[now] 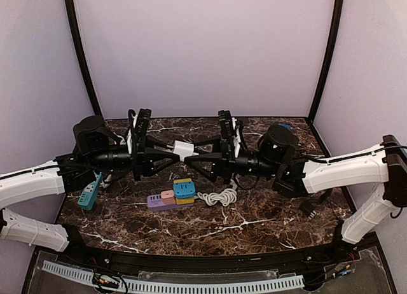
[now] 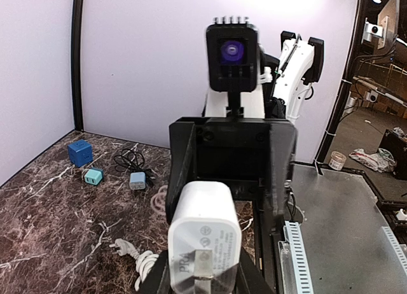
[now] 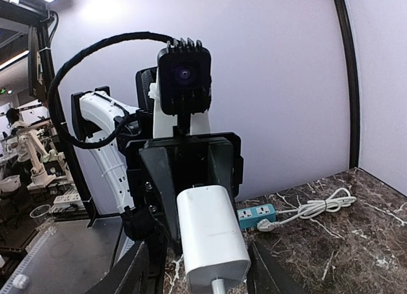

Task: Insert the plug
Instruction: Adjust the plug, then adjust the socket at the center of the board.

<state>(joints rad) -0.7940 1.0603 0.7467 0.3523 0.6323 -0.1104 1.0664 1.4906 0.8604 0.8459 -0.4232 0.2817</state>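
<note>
Nearest the arm bases, the marble table (image 1: 254, 230) carries the likely sockets. There is one teal power strip (image 1: 89, 193) at the left. Near the middle lies one purple-and-yellow strip (image 1: 156, 202) with two small blocks sitting on it: one pink (image 1: 168, 194) and one blue. Just beside it lies one coiled white cable (image 1: 218, 197), and one black plug (image 1: 310, 209) sits well off to the right.

Above these, the two arms meet tip to tip in mid-air. The left gripper (image 1: 170, 155) is closed on the single white plug adapter (image 1: 183, 148), which its own camera shows clamped between its fingers. The right gripper (image 1: 198, 158) faces it with its jaws parted; in the right wrist view they stand either side of the adapter without visibly touching it.

Farther back, the left wrist view shows one blue cube (image 2: 79, 152), one teal adapter (image 2: 93, 176), one pale blue adapter (image 2: 137, 180) and one tangle of black cord (image 2: 127, 159).

I judge the task to be at an early-to-middle stage. The adapter is off the table and apparently between hands, well above every strip. Bringing it down, lining up the prongs and pushing it in are all left. I cannot tell which strip is the target.
</note>
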